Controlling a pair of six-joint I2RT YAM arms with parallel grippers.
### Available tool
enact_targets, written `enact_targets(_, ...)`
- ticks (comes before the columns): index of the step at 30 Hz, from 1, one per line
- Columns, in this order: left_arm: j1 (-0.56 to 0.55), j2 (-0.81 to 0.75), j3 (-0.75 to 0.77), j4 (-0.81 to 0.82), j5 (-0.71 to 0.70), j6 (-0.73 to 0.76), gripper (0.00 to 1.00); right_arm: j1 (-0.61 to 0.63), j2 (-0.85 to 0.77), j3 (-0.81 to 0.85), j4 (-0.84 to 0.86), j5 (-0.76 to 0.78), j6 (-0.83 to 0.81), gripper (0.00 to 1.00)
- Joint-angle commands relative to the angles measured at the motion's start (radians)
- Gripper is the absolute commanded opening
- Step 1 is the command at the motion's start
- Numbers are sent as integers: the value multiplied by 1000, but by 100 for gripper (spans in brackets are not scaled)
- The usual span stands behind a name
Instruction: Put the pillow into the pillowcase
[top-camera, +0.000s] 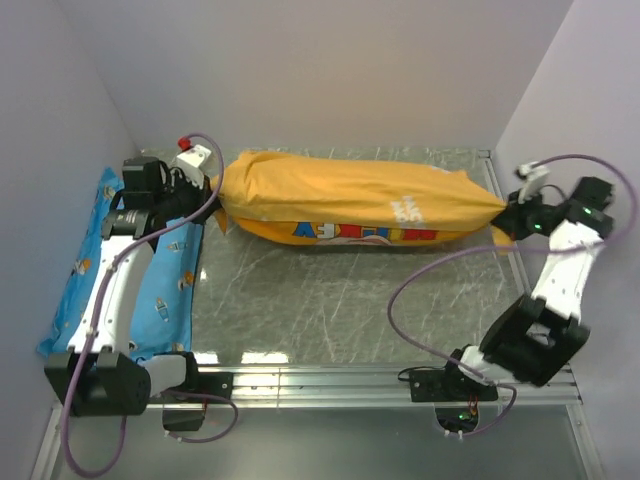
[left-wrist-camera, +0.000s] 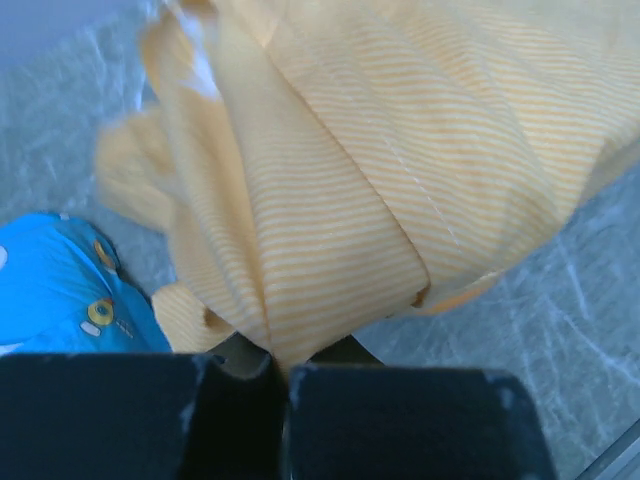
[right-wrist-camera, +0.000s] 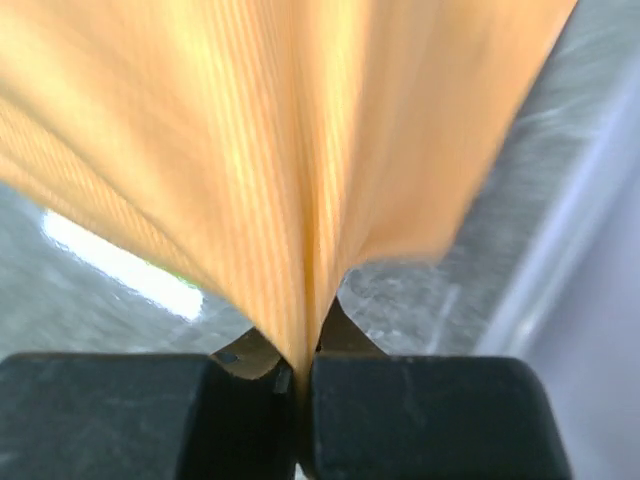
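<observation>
The orange pillowcase (top-camera: 350, 200) lies stretched and bulging across the far part of the table, with white and blue print on its side. The white pillow is hidden; I cannot see it. My left gripper (top-camera: 213, 190) is shut on the bunched left end of the pillowcase (left-wrist-camera: 330, 200). My right gripper (top-camera: 503, 222) is shut on the pinched right end of the pillowcase (right-wrist-camera: 290, 150). Both ends are held high above the table.
A blue cartoon-print pillow (top-camera: 115, 270) lies along the left edge under the left arm; it also shows in the left wrist view (left-wrist-camera: 60, 290). Walls close the back and sides. A metal rail (top-camera: 330, 378) runs along the near edge.
</observation>
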Motion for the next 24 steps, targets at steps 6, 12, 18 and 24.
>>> enact_targets(6, 13, -252, 87, 76, 4, -89, 0, -148, -351, 46, 157, -160, 410, 0)
enact_targets(12, 13, -60, 105, 122, 32, -89, 0, 5, -218, 17, 391, 109, 524, 0)
enact_targets(18, 22, 327, 339, 153, 28, -86, 10, 185, 132, 223, 480, 434, 635, 47)
enact_targets(24, 242, 639, 849, 45, -29, -291, 52, 190, 274, 618, 207, 470, 660, 99)
